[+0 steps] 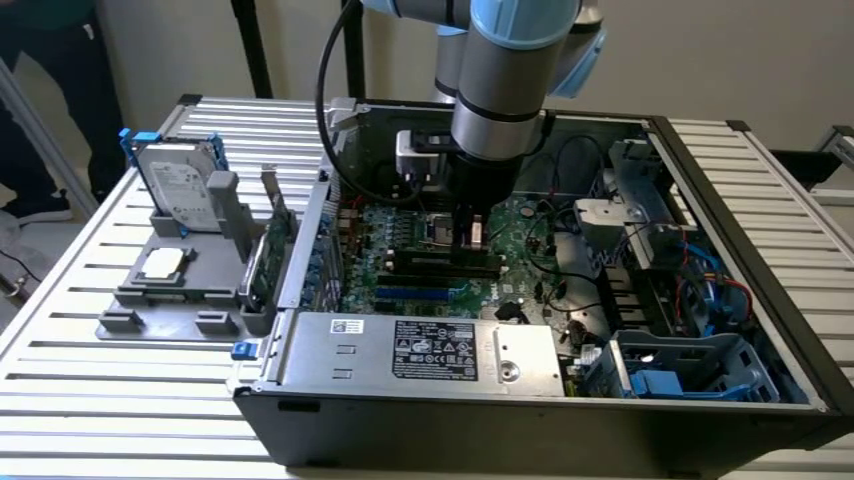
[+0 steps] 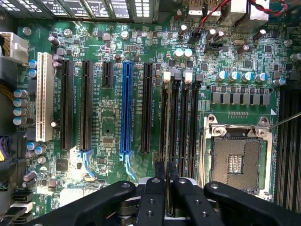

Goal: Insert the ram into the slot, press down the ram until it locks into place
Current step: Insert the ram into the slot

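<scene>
Centre of the exterior frame: the black two-finger gripper [image 1: 467, 238] clamps the thin dark green ram stick [image 2: 167, 155] edge-on over a black memory slot [image 2: 163, 113] with pale latches [image 2: 166, 76]. Judgement: keep it square and press both ends evenly.

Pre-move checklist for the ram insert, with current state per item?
1. Grip: ok, the fingers are closed on the ram, seen edge-on.
2. Alignment: ok, the ram runs along the memory slot beneath it.
3. Latches: cannot tell whether the end latches are open.
4. Seated and locked: cannot tell; the gripper is low over the slots.
5. Side clearance: ok, the CPU socket lies apart from the fingers.
</scene>
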Robot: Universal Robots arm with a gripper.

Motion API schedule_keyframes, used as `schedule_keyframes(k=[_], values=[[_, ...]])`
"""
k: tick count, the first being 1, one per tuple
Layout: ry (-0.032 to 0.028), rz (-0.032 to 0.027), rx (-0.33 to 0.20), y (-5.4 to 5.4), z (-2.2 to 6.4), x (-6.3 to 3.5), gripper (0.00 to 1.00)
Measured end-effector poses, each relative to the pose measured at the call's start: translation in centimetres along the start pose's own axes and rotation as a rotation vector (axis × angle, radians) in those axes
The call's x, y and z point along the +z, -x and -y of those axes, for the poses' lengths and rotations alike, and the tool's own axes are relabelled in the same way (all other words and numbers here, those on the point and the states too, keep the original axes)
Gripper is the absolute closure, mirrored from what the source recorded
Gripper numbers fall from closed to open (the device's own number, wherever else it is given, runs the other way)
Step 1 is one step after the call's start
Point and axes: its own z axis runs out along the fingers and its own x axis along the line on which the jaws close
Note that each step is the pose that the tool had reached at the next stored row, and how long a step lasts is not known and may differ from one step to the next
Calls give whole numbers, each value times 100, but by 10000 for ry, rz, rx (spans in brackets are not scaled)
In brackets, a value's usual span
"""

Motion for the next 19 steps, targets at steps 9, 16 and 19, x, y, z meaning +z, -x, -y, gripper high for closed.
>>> schedule_keyframes(k=[9, 16, 19], values=[[3, -23, -54, 0, 0, 0, 87], [-2, -33, -57, 0, -15, 14, 87], [-3, -39, -56, 1, -31, 25, 87]])
